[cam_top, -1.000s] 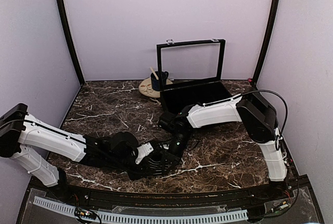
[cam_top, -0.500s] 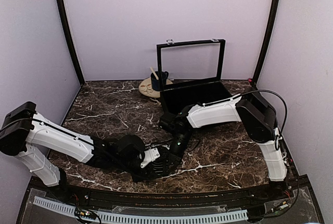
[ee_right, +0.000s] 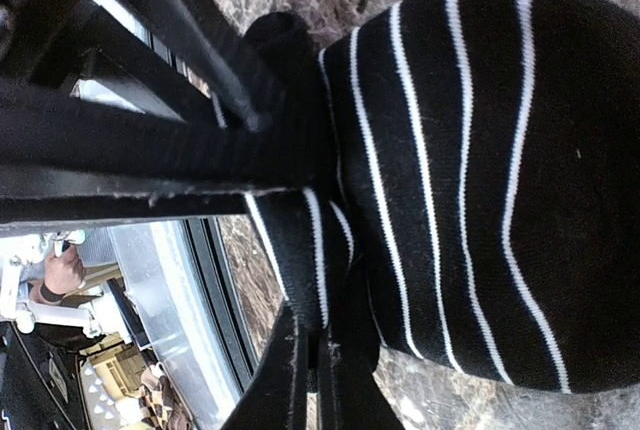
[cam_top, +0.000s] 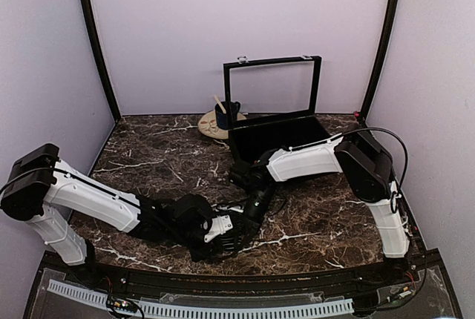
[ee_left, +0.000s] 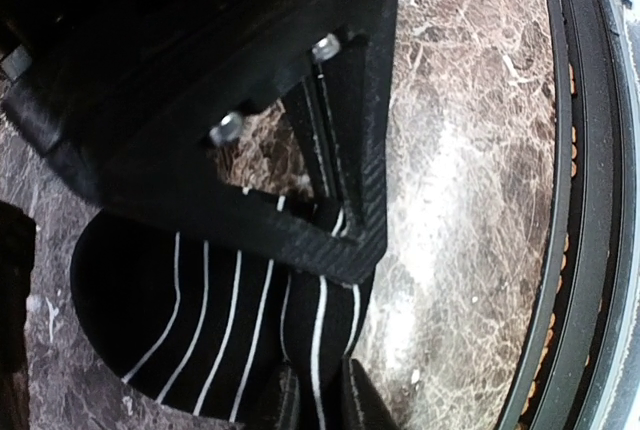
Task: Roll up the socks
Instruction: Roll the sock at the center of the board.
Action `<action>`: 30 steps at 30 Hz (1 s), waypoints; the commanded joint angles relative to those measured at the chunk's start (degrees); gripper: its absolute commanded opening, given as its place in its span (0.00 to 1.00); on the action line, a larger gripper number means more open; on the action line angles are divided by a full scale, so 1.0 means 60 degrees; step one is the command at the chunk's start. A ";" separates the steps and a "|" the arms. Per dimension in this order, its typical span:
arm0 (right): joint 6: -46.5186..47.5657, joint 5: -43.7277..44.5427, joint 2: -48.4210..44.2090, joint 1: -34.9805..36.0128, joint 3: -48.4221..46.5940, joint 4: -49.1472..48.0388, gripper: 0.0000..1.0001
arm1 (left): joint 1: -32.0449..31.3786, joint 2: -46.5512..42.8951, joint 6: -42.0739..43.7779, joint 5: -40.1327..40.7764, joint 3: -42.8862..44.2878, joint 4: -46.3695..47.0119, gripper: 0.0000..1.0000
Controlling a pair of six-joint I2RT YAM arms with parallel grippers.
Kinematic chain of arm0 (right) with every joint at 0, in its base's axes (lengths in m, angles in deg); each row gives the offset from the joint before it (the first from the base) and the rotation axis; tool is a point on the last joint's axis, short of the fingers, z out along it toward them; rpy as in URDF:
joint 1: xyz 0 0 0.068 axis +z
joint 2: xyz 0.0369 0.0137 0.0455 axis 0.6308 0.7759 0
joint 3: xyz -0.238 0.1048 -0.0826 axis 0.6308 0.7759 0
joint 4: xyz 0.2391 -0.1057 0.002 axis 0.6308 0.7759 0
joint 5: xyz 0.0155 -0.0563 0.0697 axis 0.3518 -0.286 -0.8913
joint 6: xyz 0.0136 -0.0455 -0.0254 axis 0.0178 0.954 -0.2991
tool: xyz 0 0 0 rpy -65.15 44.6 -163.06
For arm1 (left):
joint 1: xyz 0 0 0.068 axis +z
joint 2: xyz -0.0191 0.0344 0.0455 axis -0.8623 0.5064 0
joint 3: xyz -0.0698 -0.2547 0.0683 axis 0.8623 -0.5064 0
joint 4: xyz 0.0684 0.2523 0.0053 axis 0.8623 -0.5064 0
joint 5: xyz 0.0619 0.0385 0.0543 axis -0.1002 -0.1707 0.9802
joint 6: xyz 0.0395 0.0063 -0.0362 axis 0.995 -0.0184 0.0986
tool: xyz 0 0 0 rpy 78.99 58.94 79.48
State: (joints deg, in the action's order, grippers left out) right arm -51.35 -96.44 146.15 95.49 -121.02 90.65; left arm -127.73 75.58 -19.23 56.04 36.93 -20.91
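Note:
The socks (ee_left: 200, 320) are black with thin white stripes, lying in a bundle on the marble table near its front edge. My left gripper (ee_left: 318, 400) is shut on a fold of the striped fabric at the bundle's edge. In the right wrist view the socks (ee_right: 480, 170) bulge as a rounded roll, and my right gripper (ee_right: 318, 350) is shut on a pulled-up fold of them. From above, the left gripper (cam_top: 230, 234) and the right gripper (cam_top: 254, 211) meet at front centre and hide most of the socks.
A black box (cam_top: 278, 133) with its lid raised stands at the back, right behind the right forearm. A dark blue mug (cam_top: 226, 113) sits on a round tan mat (cam_top: 210, 127) to its left. The table's black front rail (cam_top: 223, 278) runs close below the grippers.
My left arm has slid right and towards the front, next to the right gripper, and its jaws have narrowed onto the sock fabric. The right arm has hardly moved.

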 commanded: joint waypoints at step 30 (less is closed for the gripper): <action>-0.1027 -0.0337 -0.1309 -0.0779 0.2236 -0.2337 0.32 | 0.0506 0.0433 -0.0876 -0.1485 0.0375 -0.1105 0.00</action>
State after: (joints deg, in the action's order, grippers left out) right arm -55.59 -99.92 140.42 92.35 -110.57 81.23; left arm -125.61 77.78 -22.83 49.24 39.23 -22.97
